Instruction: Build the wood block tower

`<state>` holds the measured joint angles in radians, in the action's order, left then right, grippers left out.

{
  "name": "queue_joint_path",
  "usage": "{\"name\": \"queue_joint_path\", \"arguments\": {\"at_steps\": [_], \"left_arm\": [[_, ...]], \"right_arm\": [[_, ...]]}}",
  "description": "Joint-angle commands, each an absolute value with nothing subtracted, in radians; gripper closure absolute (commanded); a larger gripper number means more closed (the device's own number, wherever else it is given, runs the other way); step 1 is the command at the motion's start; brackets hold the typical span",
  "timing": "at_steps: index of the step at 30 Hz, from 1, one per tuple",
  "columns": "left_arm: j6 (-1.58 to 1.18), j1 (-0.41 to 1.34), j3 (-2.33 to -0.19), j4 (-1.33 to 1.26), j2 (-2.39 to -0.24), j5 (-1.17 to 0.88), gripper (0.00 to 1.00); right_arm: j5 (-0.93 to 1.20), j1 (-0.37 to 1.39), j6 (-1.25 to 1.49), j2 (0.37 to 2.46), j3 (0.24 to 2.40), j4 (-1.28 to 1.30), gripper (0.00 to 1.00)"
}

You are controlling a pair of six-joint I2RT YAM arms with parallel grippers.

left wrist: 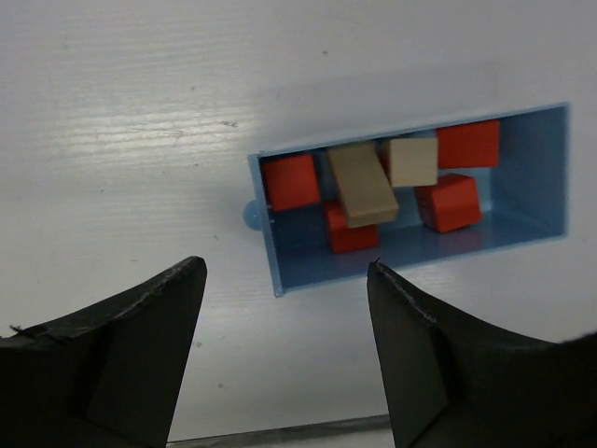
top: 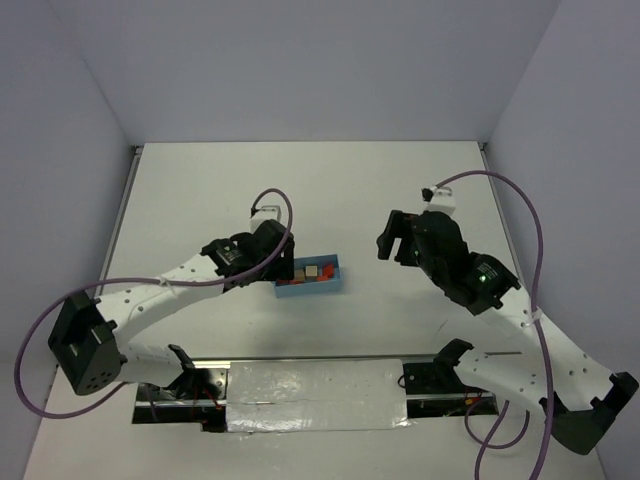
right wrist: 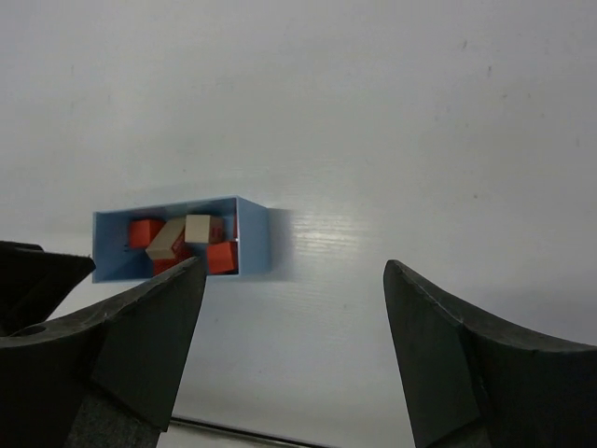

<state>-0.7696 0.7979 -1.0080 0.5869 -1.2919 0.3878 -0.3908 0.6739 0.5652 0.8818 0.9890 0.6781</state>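
Note:
The wooden blocks lie loose in a light-blue tray [left wrist: 532, 177]: several red-orange cubes [left wrist: 290, 181], a pale tan bar [left wrist: 362, 184] leaning across them and a tan cube [left wrist: 413, 161]. No blocks are stacked. My left gripper [left wrist: 285, 269] hovers open just short of the tray's left end, with nothing between its fingers. In the top view it [top: 281, 258] sits at the left end of the tray [top: 338, 273]. My right gripper [right wrist: 295, 269] is open and empty over bare table, to the right of the tray [right wrist: 252, 239]. The blocks [right wrist: 197, 229] show inside it.
White walls close in the white table on three sides. A silver taped strip [top: 315, 392] runs along the near edge between the two arm bases. Purple cables [top: 524, 215] loop above both arms.

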Motion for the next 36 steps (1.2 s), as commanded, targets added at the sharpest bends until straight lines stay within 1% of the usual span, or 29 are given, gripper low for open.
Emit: {"name": "queue_joint_path", "arguments": {"at_steps": [1, 3, 6, 7, 9, 12, 13, 14, 15, 17, 18, 21, 25, 26, 27, 28, 29, 30, 31, 33, 34, 35, 36], "left_arm": [[-0.851, 0.802, -0.997, 0.591, -1.321, 0.498, 0.18], [-0.854, 0.802, -0.989, 0.578, -1.354, 0.515, 0.24], [-0.854, 0.802, -1.002, 0.568, -1.410, 0.529, 0.37], [-0.854, 0.801, -1.005, 0.566, -1.425, 0.534, 0.43], [-0.859, 0.798, -1.015, 0.572, -1.469, 0.546, 0.46], [-0.854, 0.789, -1.008, 0.560, -1.506, 0.534, 0.47], [-0.854, 0.790, -1.005, 0.545, -1.508, 0.529, 0.53], [-0.853, 0.788, -1.002, 0.538, -1.514, 0.523, 0.56], [-0.854, 0.787, -1.003, 0.537, -1.519, 0.519, 0.65], [-0.857, 0.788, -1.014, 0.546, -1.526, 0.525, 0.75], [-0.854, 0.788, -1.019, 0.552, -1.525, 0.535, 0.86], [-0.854, 0.784, -1.038, 0.580, -1.514, 0.567, 1.00], [-0.851, 0.729, -1.060, 0.627, -1.476, 0.646, 1.00], [-0.853, 0.698, -1.084, 0.679, -1.473, 0.681, 1.00], [-0.862, 0.686, -1.103, 0.722, -1.471, 0.733, 1.00], [-0.897, 0.660, -1.145, 0.768, -1.471, 0.858, 1.00], [-0.914, 0.643, -1.169, 0.814, -1.473, 0.915, 1.00], [-0.925, 0.623, -1.193, 0.890, -1.477, 0.960, 1.00], [-0.908, 0.573, -1.241, 0.912, -1.486, 1.000, 1.00], [-0.876, 0.526, -1.291, 0.963, -1.509, 1.018, 1.00], [-0.888, 0.497, -1.346, 0.994, -1.520, 1.034, 1.00], [-0.917, 0.488, -1.371, 1.032, -1.529, 1.096, 1.00], [-1.024, 0.482, -1.399, 1.131, -1.540, 1.136, 1.00]], "right_arm": [[-0.423, 0.650, 0.520, 0.819, 0.977, 0.742, 0.16], [-0.422, 0.643, 0.509, 0.790, 0.976, 0.750, 0.15], [-0.403, 0.635, 0.494, 0.769, 0.969, 0.744, 0.15], [-0.399, 0.635, 0.489, 0.765, 0.966, 0.741, 0.15], [-0.391, 0.635, 0.486, 0.764, 0.966, 0.742, 0.15], [-0.394, 0.634, 0.477, 0.759, 0.968, 0.749, 0.15], [-0.397, 0.634, 0.474, 0.756, 0.968, 0.749, 0.15], [-0.399, 0.634, 0.472, 0.752, 0.968, 0.750, 0.15], [-0.400, 0.634, 0.472, 0.749, 0.966, 0.752, 0.15], [-0.400, 0.632, 0.471, 0.741, 0.968, 0.755, 0.15], [-0.403, 0.634, 0.471, 0.739, 0.969, 0.755, 0.15], [-0.410, 0.630, 0.465, 0.735, 0.968, 0.756, 0.15], [-0.408, 0.629, 0.457, 0.733, 0.954, 0.750, 0.15], [-0.408, 0.627, 0.456, 0.733, 0.953, 0.749, 0.15], [-0.407, 0.624, 0.453, 0.733, 0.948, 0.747, 0.15], [-0.407, 0.624, 0.451, 0.730, 0.945, 0.746, 0.15], [-0.405, 0.623, 0.451, 0.729, 0.942, 0.742, 0.15], [-0.402, 0.621, 0.448, 0.726, 0.934, 0.741, 0.15], [-0.393, 0.621, 0.446, 0.723, 0.931, 0.733, 0.15], [-0.385, 0.618, 0.443, 0.723, 0.924, 0.729, 0.15], [-0.384, 0.618, 0.442, 0.721, 0.923, 0.723, 0.15], [-0.376, 0.618, 0.440, 0.722, 0.919, 0.719, 0.15], [-0.374, 0.614, 0.439, 0.721, 0.916, 0.715, 0.15]]}}
